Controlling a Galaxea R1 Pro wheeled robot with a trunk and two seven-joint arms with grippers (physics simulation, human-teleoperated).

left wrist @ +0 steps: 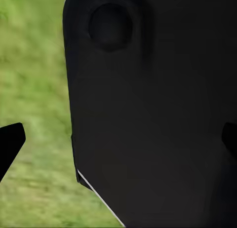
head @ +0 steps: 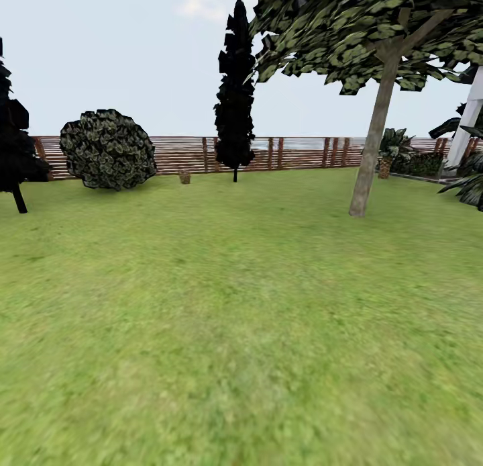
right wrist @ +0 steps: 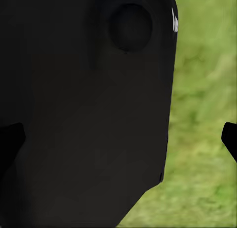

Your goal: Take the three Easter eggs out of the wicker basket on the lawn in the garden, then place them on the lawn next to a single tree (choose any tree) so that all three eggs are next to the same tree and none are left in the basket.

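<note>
Two end effectors, left (left wrist: 118,139) and right (right wrist: 118,139), fingertips wide apart, empty, above blurred lawn (head: 241,332).

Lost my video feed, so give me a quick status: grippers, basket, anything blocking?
Both grippers open, empty, fingertips wide over grass. Wicker basket far off by the fence. Leaning tree ahead right. Lawn between is open.

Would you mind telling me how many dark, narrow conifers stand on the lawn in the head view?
2. One conifer rises in front of the fence, near the middle. The other conifer is cut off at the left edge. More may stand out of frame.
</note>
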